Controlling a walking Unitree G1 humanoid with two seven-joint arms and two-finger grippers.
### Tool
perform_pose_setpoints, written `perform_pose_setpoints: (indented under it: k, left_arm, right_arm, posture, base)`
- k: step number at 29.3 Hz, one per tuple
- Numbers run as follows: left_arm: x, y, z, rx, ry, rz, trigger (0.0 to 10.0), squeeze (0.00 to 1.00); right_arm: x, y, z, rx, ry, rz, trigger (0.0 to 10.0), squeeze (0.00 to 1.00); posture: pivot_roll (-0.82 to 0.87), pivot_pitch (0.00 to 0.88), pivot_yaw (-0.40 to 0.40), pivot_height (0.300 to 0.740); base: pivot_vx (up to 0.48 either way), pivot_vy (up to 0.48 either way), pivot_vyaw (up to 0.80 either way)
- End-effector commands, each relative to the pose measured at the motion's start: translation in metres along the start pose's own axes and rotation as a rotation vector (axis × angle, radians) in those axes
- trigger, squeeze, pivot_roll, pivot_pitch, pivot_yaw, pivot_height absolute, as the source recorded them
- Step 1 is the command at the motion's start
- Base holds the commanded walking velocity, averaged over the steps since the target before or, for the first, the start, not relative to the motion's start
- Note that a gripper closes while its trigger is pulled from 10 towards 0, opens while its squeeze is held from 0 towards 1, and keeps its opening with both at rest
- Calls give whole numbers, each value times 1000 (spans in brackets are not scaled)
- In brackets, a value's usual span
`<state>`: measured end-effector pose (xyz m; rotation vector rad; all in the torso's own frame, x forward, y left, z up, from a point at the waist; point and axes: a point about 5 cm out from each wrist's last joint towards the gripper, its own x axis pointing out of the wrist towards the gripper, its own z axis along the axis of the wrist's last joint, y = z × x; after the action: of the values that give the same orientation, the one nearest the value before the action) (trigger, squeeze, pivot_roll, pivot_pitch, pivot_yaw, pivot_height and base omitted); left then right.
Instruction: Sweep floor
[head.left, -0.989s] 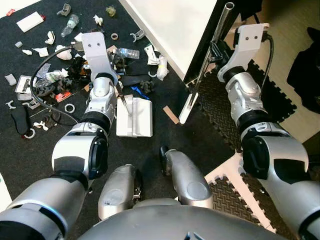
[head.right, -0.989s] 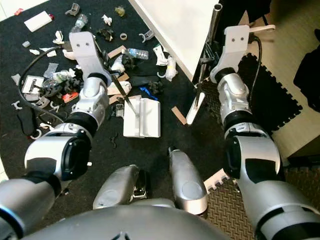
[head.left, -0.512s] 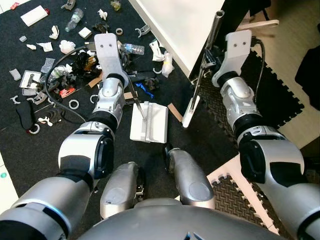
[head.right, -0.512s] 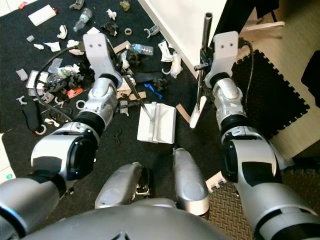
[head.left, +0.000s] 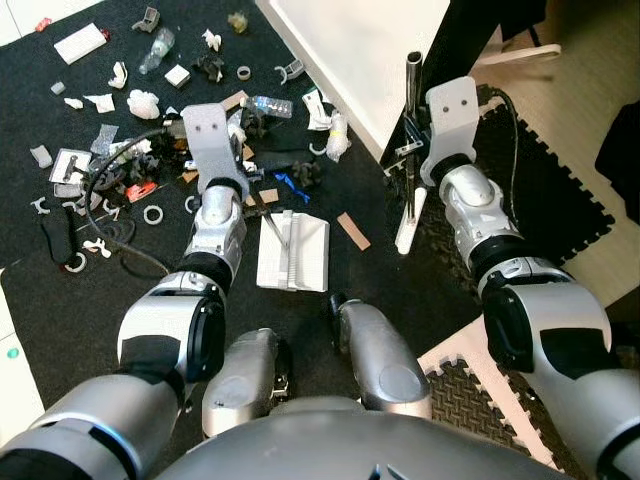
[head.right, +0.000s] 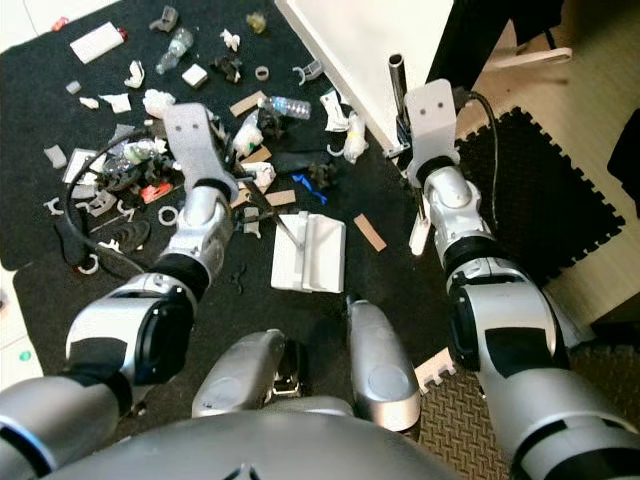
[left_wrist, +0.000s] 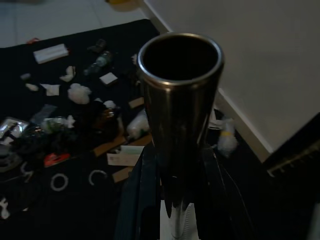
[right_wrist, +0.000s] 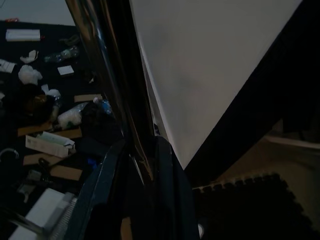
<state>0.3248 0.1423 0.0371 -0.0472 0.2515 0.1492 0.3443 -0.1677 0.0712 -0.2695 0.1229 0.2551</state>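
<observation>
Litter all over the black mat (head.left: 60, 300), white dustpan (head.left: 293, 252) flat with its handle rising toward the left gripper (left_wrist: 172, 200) clamping it, right gripper (right_wrist: 142, 165) pinching the near-upright broom (head.left: 412, 150), head down.

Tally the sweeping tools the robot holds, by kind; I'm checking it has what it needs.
dustpan: 1, handle in the left gripper
broom: 1, pole in the right gripper
Total: 2
</observation>
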Motion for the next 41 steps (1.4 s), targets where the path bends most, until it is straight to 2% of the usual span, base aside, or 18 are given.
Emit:
perform_pose_setpoints:
  k: [1, 4, 8, 13, 17, 19, 27, 30, 32, 36, 37, 41]
  left_arm:
    - [-4, 31, -15, 103, 63, 103, 10000, 0]
    - [-5, 35, -20, 121, 87, 107, 10000, 0]
    - [-8, 39, -27, 92, 130, 105, 10000, 0]
    - [-7, 38, -28, 90, 144, 97, 10000, 0]
    - [-4, 40, -22, 98, 133, 107, 10000, 0]
    - [-1, 41, -16, 90, 117, 106, 10000, 0]
    - [0, 40, -7, 49, 48, 88, 10000, 0]
    - [-1, 35, -5, 36, 19, 70, 10000, 0]
    - [-3, 28, -4, 25, -13, 42, 10000, 0]
    - [-5, 24, -4, 21, -26, 27, 10000, 0]
    - [-7, 22, -6, 18, -26, 14, 10000, 0]
    - [-9, 21, -8, 14, -25, 5, 10000, 0]
  right_arm:
    - [1, 5, 3, -17, -27, 23, 10000, 0]
    - [1, 10, 1, -33, -18, 52, 10000, 0]
    - [1, 19, -3, -77, 9, 124, 10000, 0]
    - [0, 20, -5, -78, 40, 144, 10000, 0]
    - [1, 18, -8, -56, 75, 152, 10000, 0]
    - [2, 21, -9, -71, 113, 204, 10000, 0]
    - [9, 24, -1, -124, 141, 257, 10000, 0]
    - [10, 24, 0, -112, 137, 253, 10000, 0]
    - [9, 25, -1, -50, 124, 240, 10000, 0]
    - [7, 30, -4, -25, 122, 255, 10000, 0]
    - [5, 41, -7, -4, 129, 306, 10000, 0]
    - [3, 56, -10, 29, 134, 384, 10000, 0]
  posture:
    - [-6, 105, 41, 740]
    - [-3, 102, 41, 740]
    - [-11, 105, 37, 740]
    - [-13, 109, 31, 740]
    - [-6, 126, 33, 740]
    - [0, 140, 34, 740]
    - [44, 213, 17, 740]
    - [55, 221, 12, 740]
    - [80, 229, 2, 740]
    - [83, 228, 1, 740]
    - [88, 226, 2, 740]
    - [90, 225, 2, 740]
  base:
    - [0, 0, 0]
    - [0, 0, 0]
    - [0, 0, 0]
    - [0, 0, 0]
    - [0, 0, 0]
    - [0, 0, 0]
    - [0, 0, 0]
    - [0, 0, 0]
    - [0, 0, 0]
    - [0, 0, 0]
    - [0, 0, 0]
    - [0, 0, 0]
